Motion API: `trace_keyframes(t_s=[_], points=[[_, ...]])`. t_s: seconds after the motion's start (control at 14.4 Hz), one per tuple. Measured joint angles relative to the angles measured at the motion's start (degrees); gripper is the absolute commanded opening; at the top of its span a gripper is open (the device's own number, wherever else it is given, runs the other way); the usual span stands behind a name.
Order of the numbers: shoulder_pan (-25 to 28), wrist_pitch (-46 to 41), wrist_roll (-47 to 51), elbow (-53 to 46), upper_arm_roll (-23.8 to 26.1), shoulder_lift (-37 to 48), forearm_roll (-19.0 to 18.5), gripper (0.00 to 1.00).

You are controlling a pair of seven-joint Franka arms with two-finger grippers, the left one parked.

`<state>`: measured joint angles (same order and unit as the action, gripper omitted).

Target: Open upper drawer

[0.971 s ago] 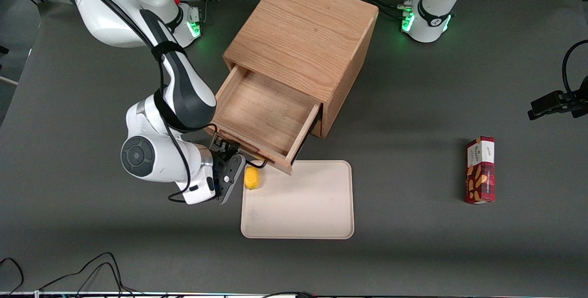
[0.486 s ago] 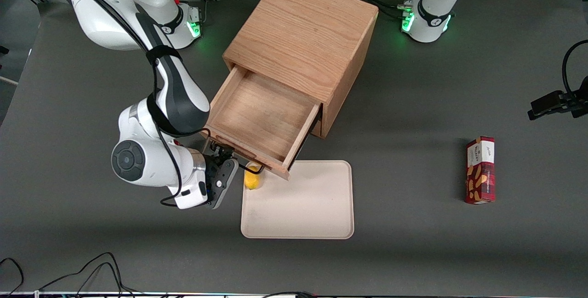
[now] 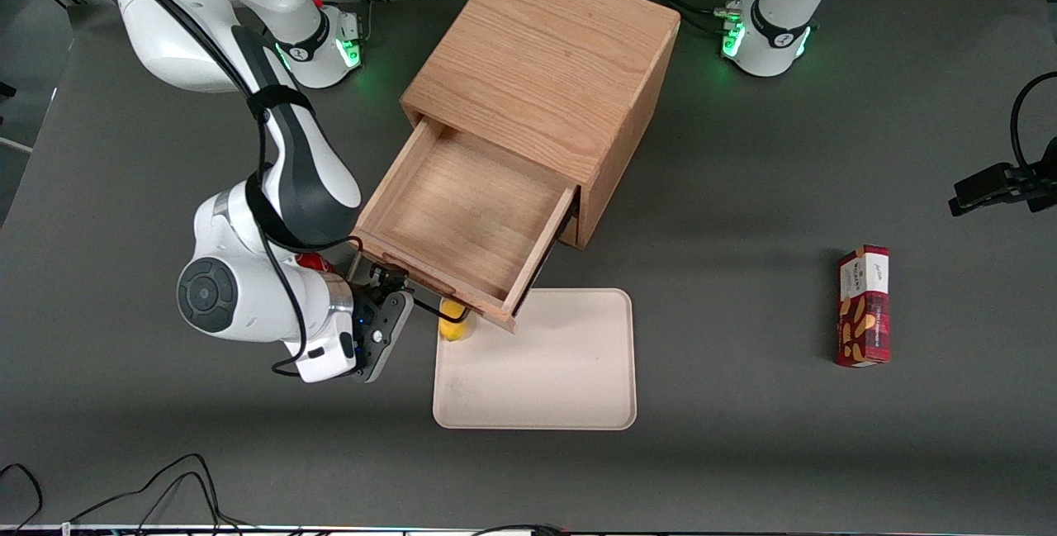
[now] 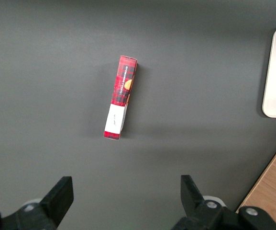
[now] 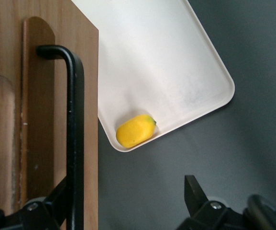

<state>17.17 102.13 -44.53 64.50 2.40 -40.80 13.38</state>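
The upper drawer (image 3: 462, 214) stands pulled far out of the wooden cabinet (image 3: 545, 65), and its inside shows bare wood. Its black wire handle (image 3: 438, 310) runs along the drawer front (image 5: 42, 96), as the right wrist view shows (image 5: 74, 134). My right gripper (image 3: 386, 282) is at the drawer front, at the end of the handle nearest the working arm. Its fingers are wide apart in the right wrist view (image 5: 128, 191): one finger (image 5: 56, 196) sits against the handle, the other (image 5: 193, 191) hangs over bare table. The lower drawer is hidden under the upper one.
A cream tray (image 3: 545, 371) lies in front of the drawer, partly under its front corner. A small yellow fruit (image 3: 452, 328) sits in the tray's corner, close to the handle and also seen from the right wrist (image 5: 135, 130). A red snack box (image 3: 864, 305) lies toward the parked arm's end.
The drawer has slid farther out of the cabinet. My gripper and wrist have moved with its front, nearer the front camera and toward the working arm's end. The drawer front now covers part of the fruit.
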Motion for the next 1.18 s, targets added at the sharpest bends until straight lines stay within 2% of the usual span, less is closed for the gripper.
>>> trace_keyframes(t_s=[0.9, 1.18], points=[[0.29, -7.28, 0.18, -6.98, 0.13, 0.19, 0.00, 1.00], [-0.21, -11.43, 2.91, -9.41, -0.33, 4.28, -0.16, 1.00]])
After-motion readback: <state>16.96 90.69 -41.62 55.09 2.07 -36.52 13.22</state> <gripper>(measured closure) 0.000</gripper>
